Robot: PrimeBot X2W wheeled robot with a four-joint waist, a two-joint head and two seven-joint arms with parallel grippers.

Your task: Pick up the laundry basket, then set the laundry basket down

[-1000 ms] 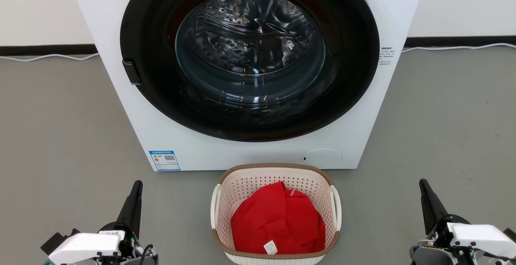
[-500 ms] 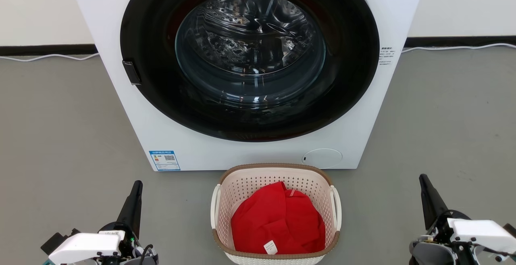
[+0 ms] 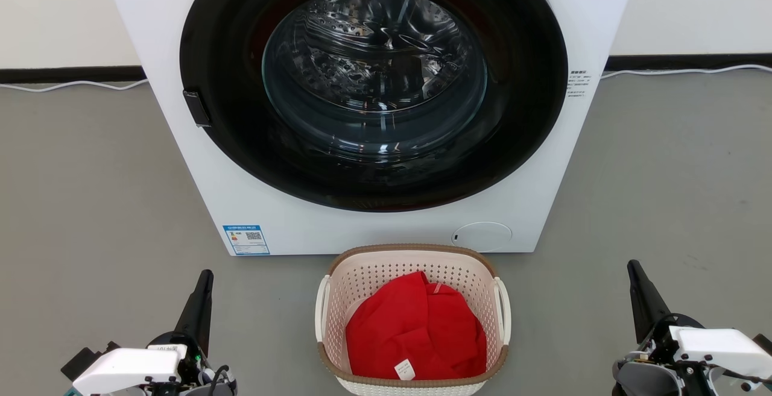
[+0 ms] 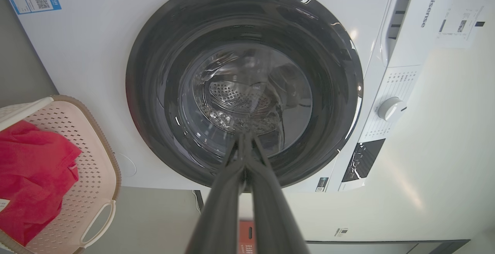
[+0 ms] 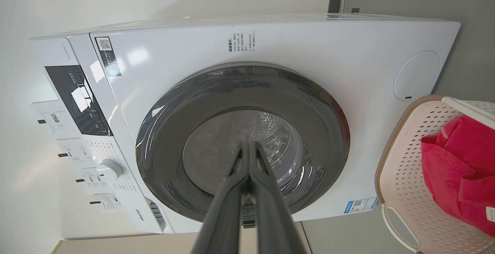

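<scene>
The laundry basket [image 3: 368, 275] stands on the grey floor just before the washer, cream and perforated, with a brown woven-look rim and white side handles; red cloth [image 3: 416, 330] lies inside it. It also shows at the left edge of the left wrist view as the basket [image 4: 93, 145] and at the right edge of the right wrist view as the basket [image 5: 402, 157]. My left gripper [image 3: 205, 278] hovers left of the basket, apart from it, fingers pressed together and empty. My right gripper [image 3: 633, 268] hovers right of it, likewise shut and empty.
A white front-loading washer [image 3: 241, 203] with a dark round door [image 3: 374, 82] stands right behind the basket. Grey floor [image 3: 90, 191] spreads to both sides. A white cable [image 3: 66, 84] runs along the dark baseboard at the wall.
My right gripper has risen slightly in the head view. The left gripper and the basket have not moved.
</scene>
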